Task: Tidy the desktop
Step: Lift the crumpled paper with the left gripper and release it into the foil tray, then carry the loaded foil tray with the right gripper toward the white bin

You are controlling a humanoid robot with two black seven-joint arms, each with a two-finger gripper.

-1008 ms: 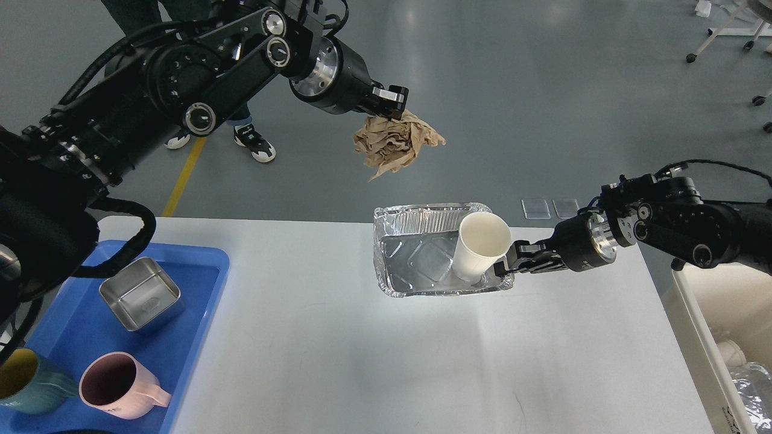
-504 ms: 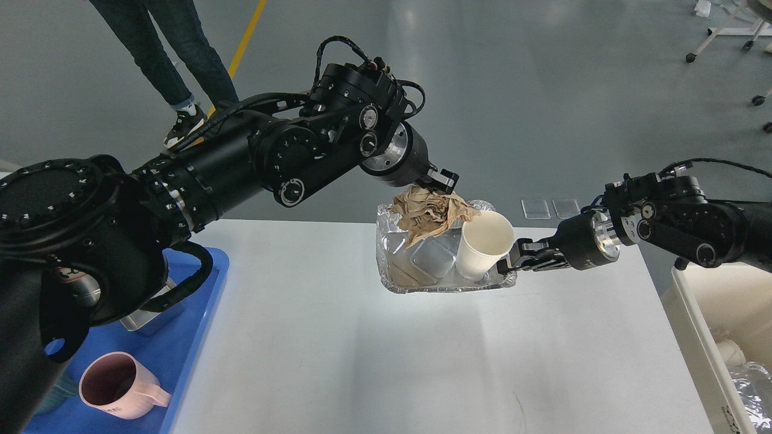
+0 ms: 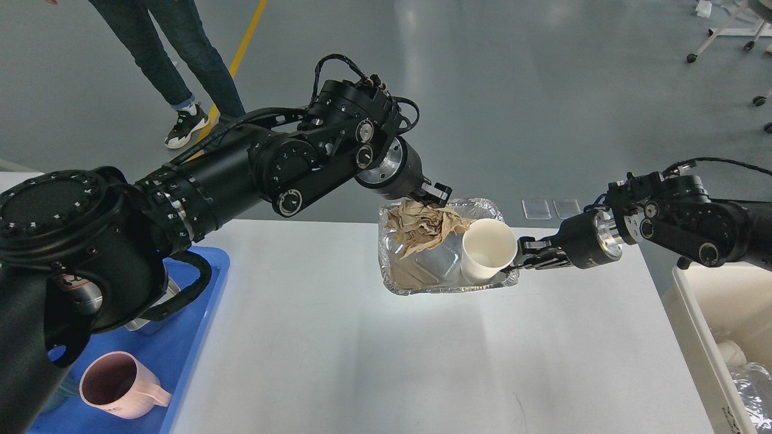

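My left gripper (image 3: 435,196) is shut on the top of a crumpled brown paper wad (image 3: 425,226), which hangs down into a foil tray (image 3: 478,206). A white paper cup (image 3: 486,257) stands tilted in the tray's right end. My right gripper (image 3: 522,255) is shut on the tray's right rim and holds it over the far edge of the white desktop (image 3: 374,349). I cannot tell if the tray touches the desktop.
A blue plastic tray (image 3: 181,361) lies at the left with a pink mug (image 3: 117,386) in it, partly hidden by my left arm. A cream bin (image 3: 702,337) with foil rubbish stands at the right edge. A person's legs (image 3: 181,66) are on the floor beyond.
My left arm swung right and down, bringing the paper wad from high above the floor into the foil tray. The right gripper kept hold of the tray, shifting slightly.
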